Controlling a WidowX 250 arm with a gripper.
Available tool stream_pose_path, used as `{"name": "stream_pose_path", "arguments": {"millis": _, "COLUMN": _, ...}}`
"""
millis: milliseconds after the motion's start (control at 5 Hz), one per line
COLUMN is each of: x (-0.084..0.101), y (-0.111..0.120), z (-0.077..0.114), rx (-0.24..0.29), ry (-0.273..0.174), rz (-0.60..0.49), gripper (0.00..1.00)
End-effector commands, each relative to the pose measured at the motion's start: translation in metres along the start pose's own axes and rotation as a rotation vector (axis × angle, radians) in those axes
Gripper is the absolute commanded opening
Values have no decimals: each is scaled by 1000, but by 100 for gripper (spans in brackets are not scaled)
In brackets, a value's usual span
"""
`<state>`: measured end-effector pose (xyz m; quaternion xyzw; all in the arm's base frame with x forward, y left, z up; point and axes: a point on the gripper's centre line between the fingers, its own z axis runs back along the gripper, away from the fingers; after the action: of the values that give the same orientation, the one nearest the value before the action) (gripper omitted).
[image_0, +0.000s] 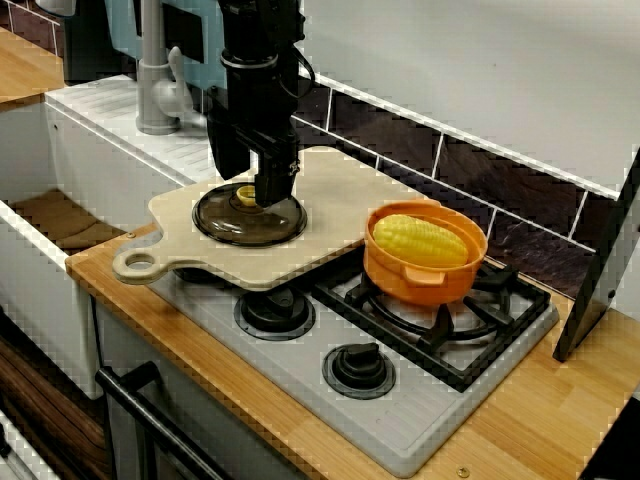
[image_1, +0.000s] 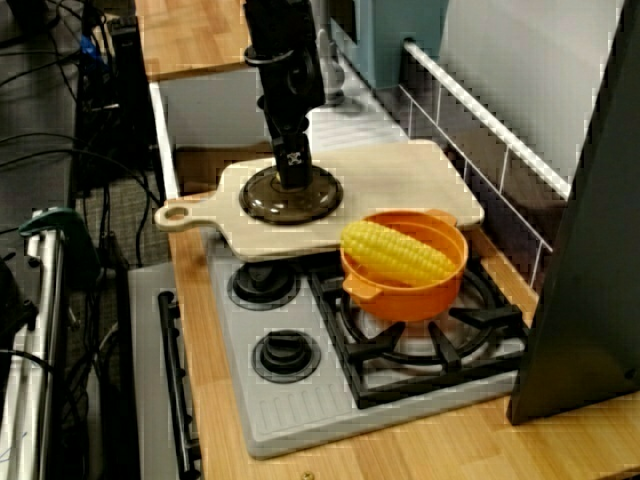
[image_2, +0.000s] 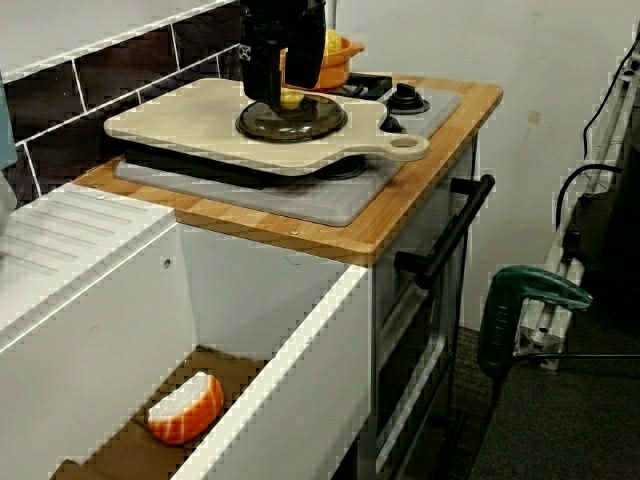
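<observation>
Lid (image_0: 225, 222), of dark glass with a yellow knob (image_0: 244, 193), is lying flat on the cutting board (image_0: 335, 215), toward its handle end. Nearest the viewer, the board's handle is reaching toward the left edge of the counter (image_0: 560, 430), and the board is resting across the left side of the stove (image_0: 300, 375). Gripper (image_0: 268, 196) is standing upright over the lid with its fingertips at the knob — they are not clamping it. Judged step: seating a grip on the knob; a lift from here is calling for a centred, firm pinch. Farther right, an orange pot (image_0: 420, 282) holding corn (image_0: 420, 240) is sitting on the grate, just beside the board's edge.
</observation>
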<state>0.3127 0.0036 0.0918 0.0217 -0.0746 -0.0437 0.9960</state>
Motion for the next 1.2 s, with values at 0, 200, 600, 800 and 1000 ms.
{"name": "stream_pose_path", "arguments": {"millis": 0, "x": 2, "y": -4, "z": 0, "rx": 19, "ry": -20, "rz": -8, "gripper": 100}}
{"name": "stream_pose_path", "arguments": {"millis": 200, "x": 2, "y": -4, "z": -1, "rx": 19, "ry": -14, "rz": -9, "gripper": 100}}
{"name": "stream_pose_path", "arguments": {"millis": 600, "x": -1, "y": -4, "z": -3, "rx": 17, "ry": -28, "rz": -18, "gripper": 0}}
{"name": "stream_pose_path", "arguments": {"millis": 800, "x": -2, "y": -4, "z": -1, "rx": 13, "ry": -28, "rz": -22, "gripper": 0}}
{"name": "stream_pose_path", "arguments": {"millis": 1000, "x": 0, "y": -1, "z": 8, "rx": 3, "ry": -29, "rz": -14, "gripper": 0}}
